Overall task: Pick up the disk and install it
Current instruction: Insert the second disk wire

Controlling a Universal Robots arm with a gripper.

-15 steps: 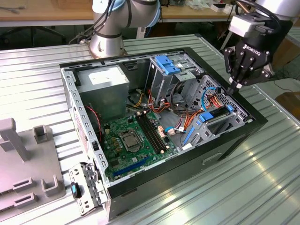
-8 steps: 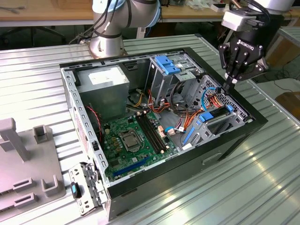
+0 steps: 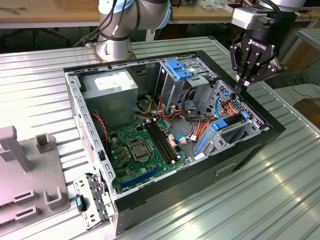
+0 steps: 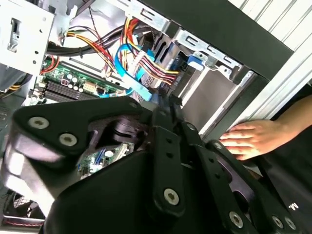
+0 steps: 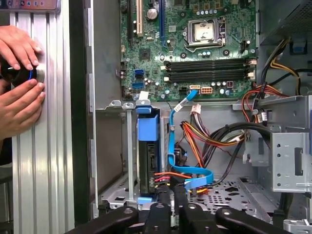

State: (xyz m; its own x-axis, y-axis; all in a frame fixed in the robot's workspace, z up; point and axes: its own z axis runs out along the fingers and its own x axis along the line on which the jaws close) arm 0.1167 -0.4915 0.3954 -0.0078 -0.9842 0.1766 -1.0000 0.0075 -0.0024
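Fingers pinched together, holding nothing, tips above the blue data cable. The disk sits edgewise in its bay; seating looks done, any further move needs care around wiring.

Bright even light; glare streaks on ribbed metal table; case interior shadowed; near fingers blurred.

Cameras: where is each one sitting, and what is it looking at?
Exterior view: off the arm, looking down at the open computer case, with the gripper above it.
First wrist view: on the arm, looking into the case at the disk; a person's hands show.
Second wrist view: on the arm, looking past the gripper at cables.
All share the motherboard.
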